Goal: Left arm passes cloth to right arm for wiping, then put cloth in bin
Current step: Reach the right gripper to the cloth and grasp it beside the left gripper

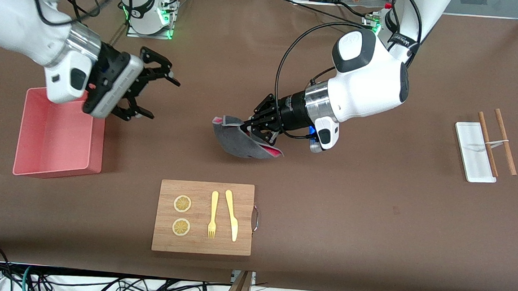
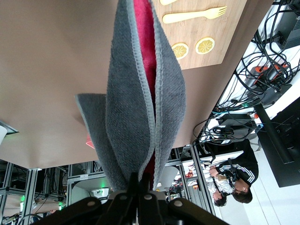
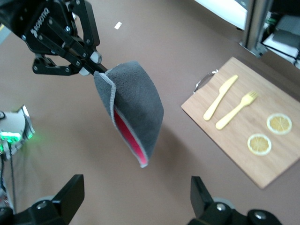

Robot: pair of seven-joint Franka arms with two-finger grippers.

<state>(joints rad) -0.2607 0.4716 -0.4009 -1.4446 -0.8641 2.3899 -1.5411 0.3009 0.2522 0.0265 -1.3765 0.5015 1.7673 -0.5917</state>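
Nearest front cam: wooden board [image 1: 203, 217] w/ fork [image 1: 213, 214], knife [image 1: 231, 215], two lemon slices [image 1: 182, 204]. Above mid-table: cloth [image 1: 241, 141] hanging folded, grey outside, pink-red inside, pinched at top edge by left gripper [image 1: 252, 126], fingers clamped on it, wrist angled down toward right arm's end. Over bin [image 1: 57, 134] corner: right gripper [image 1: 148, 87], fingers spread apart, aimed at cloth, well apart from it.

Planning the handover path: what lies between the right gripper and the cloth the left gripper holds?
Nothing: in the front view only bare brown table shows between the open right gripper and the cloth hanging from the left gripper.
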